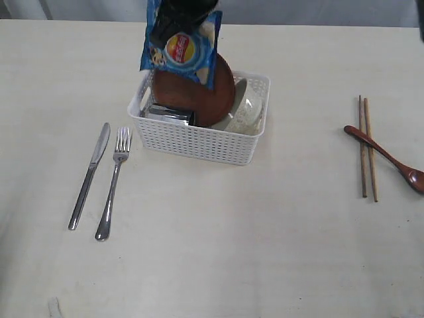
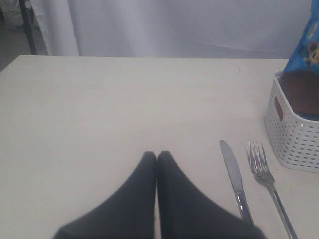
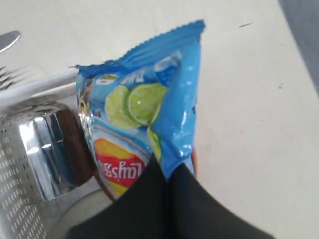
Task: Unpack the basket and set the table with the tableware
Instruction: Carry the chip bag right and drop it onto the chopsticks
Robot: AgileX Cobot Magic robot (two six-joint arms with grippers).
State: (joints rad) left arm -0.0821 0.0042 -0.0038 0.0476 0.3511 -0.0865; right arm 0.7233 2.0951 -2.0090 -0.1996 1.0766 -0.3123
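— Fork point(image 1: 114, 182) and knife point(image 1: 88, 177) lie nearest, at 8 o'clock from the basket point(image 1: 199, 142) mid-tabletop point(image 1: 232, 252). What's inside?
— One plate point(image 1: 205, 93), one bowl point(image 1: 246, 106), one cup point(image 1: 169, 114). Two chopsticks point(image 1: 368, 149) and one spoon point(image 1: 387, 158) sit at 3 o'clock.
— Risk?
— Slippage, probably: the right end effector point(image 3: 167, 169) is clamped on the one chip bag point(image 1: 180, 50) above the basket, so a drop could knock the leaning plate. The left end effector point(image 2: 157, 155) is pressed together, empty.

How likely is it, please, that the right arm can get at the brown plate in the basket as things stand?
Probably not: its end effector is shut on the chip bag, which hangs over the plate.
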